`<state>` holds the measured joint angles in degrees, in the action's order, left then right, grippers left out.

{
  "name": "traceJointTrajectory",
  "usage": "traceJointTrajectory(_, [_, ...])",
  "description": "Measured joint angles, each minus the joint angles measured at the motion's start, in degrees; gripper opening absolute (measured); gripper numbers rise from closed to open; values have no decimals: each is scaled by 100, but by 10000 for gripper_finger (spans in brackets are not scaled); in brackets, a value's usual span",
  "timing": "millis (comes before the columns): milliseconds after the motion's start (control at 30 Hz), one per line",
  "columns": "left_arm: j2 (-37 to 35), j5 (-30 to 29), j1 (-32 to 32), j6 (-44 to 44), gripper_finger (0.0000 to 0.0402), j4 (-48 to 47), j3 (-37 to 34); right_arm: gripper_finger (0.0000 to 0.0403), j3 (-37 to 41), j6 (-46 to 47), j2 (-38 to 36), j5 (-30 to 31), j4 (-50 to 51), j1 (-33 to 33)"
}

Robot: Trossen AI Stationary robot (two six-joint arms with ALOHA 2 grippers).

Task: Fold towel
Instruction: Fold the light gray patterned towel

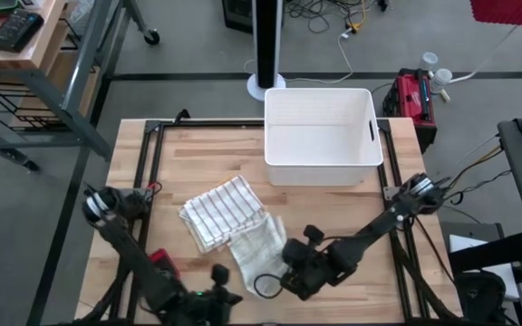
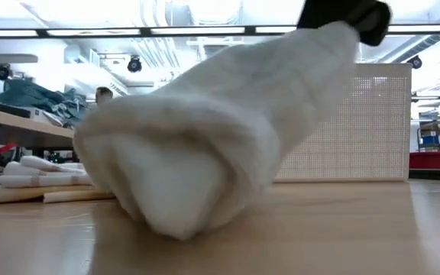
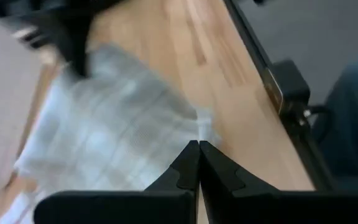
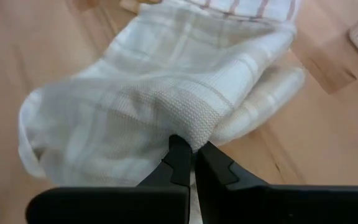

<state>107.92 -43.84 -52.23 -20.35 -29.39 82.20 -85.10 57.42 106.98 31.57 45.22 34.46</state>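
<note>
The wooden table (image 1: 152,172) carries a white bin (image 1: 321,136) at 12 o'clock. A striped towel (image 1: 220,210) lies at centre, a plain towel (image 1: 256,249) touching it toward 5 o'clock.

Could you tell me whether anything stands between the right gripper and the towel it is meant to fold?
Nothing visible does: the right gripper is already shut on an edge of the white checked cloth towel, lifting it off the wooden table.

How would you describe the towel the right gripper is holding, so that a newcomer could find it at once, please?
Start at the white bin at the table's far edge and come toward the near edge. Two towels lie there; the wanted one is the plain cream towel nearer the front, pinched by the right gripper. Its neighbour, the striped towel, has dark lines and lies untouched.
</note>
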Motion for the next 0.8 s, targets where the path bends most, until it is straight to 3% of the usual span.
traceJointTrajectory(200, [402,569,562,1144,15,682,11,0,-72,7,-3,-52,-54,-196])
traceJointTrajectory(433, [545,1805,977,1256,89,784,26,0,-65,59,-13,-118,-50,-291])
traceJointTrajectory(633, [590,1908,1077,1282,140,941,26,0,-63,165,-13,-111,-62,-334])
traceJointTrajectory(800, [590,1942,1203,988,152,938,-55,0,-63,200,-16,-9,-83,-357])
